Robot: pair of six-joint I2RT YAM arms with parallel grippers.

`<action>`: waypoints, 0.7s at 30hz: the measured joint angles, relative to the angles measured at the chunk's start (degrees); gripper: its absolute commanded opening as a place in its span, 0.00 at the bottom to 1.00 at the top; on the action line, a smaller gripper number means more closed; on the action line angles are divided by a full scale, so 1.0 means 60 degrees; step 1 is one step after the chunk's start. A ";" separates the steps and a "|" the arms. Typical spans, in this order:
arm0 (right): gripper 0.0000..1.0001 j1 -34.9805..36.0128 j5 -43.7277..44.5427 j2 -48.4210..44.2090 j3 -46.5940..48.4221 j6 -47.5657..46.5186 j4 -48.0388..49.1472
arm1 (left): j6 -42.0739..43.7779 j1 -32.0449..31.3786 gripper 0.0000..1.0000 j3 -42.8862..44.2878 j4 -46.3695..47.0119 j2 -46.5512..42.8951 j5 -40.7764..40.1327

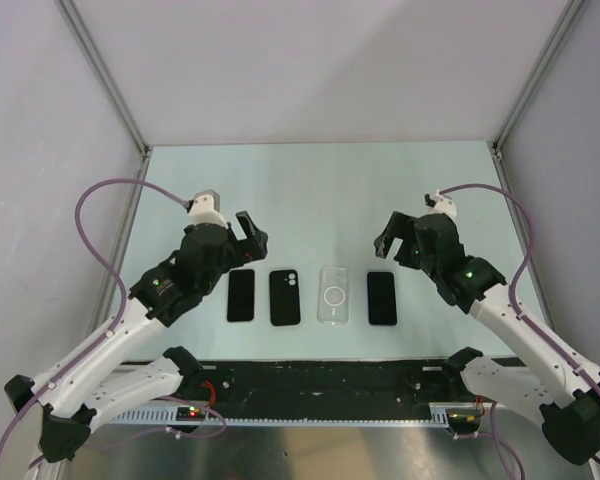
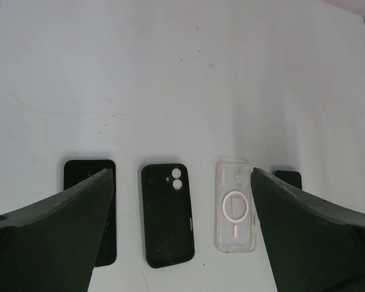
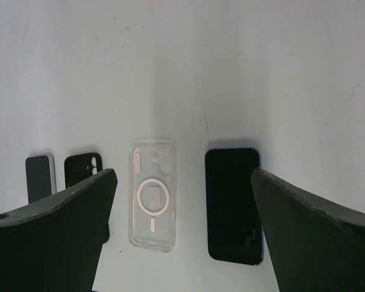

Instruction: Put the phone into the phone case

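Observation:
Four flat things lie in a row on the white table. From left to right they are a black phone (image 1: 240,295), a black phone case (image 1: 285,297) with camera holes, a clear phone case (image 1: 334,295) with a white ring, and a second black phone (image 1: 381,298). My left gripper (image 1: 248,233) hovers open just behind the left phone, holding nothing. My right gripper (image 1: 389,240) hovers open behind the right phone, also with nothing in it. The left wrist view shows the black case (image 2: 167,215) and the clear case (image 2: 235,207) between the fingers. The right wrist view shows the clear case (image 3: 152,198) and the right phone (image 3: 232,204).
A black rail (image 1: 330,385) runs along the near edge by the arm bases. Grey walls with metal posts (image 1: 105,75) close in the table on the left, right and back. In the left wrist view the left phone (image 2: 88,179) is partly hidden by a finger.

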 measured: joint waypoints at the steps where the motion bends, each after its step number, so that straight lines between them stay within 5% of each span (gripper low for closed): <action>1: 1.00 0.0018 0.0033 0.0004 0.0000 0.0000 -0.0044 | 0.0011 0.0000 0.98 0.0040 -0.0058 0.0000 -0.0073; 21: 1.00 -0.0754 -0.0517 0.2339 -0.0178 0.0022 -0.0492 | -0.0022 0.0506 0.98 0.0539 -0.0772 0.0987 0.0066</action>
